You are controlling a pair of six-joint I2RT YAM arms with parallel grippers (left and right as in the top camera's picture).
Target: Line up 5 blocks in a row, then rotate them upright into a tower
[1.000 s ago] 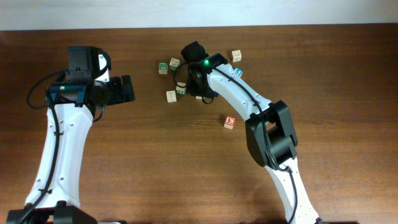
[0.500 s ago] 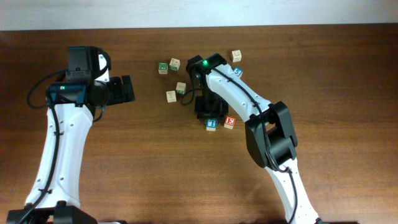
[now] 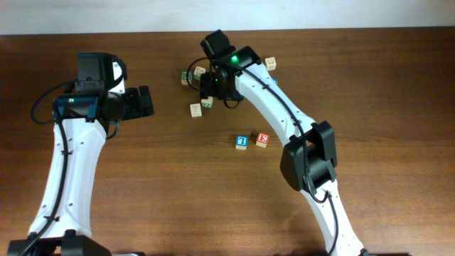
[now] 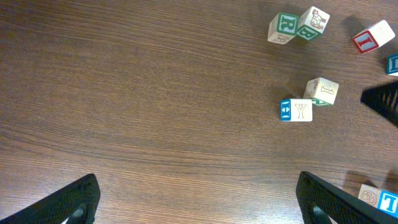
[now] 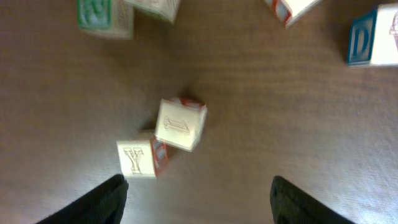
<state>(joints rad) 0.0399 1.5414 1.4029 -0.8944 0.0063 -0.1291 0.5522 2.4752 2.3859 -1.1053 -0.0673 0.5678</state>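
Observation:
Two blocks lie side by side in the open: a blue-faced one [image 3: 242, 142] and a red-faced block [image 3: 261, 140]. Farther back is a loose cluster: a pale Y block [image 3: 195, 110] [image 5: 140, 158] [image 4: 296, 110], the I block [image 5: 180, 124] [image 4: 321, 91] touching its corner, a green-marked block [image 3: 186, 77] [image 4: 283, 28] and another pale one [image 3: 271, 64]. My right gripper [image 3: 213, 89] [image 5: 199, 205] hovers open over this cluster, holding nothing; the Y block sits just ahead of its left finger [image 5: 93, 202]. My left gripper [image 3: 146, 102] [image 4: 199, 199] is open over bare wood to the left.
More cubes show at the frame edges: a blue D cube [image 5: 373, 37] and a red-marked cube [image 4: 373, 36]. The right arm's long white link [image 3: 277, 107] crosses above the table toward the cluster. The table's far edge [image 3: 320, 30] lies just behind the blocks.
The right gripper set the blue-faced block down beside the red block, let go, opened wide and swung back up-left over the cluster. The left arm stayed still.

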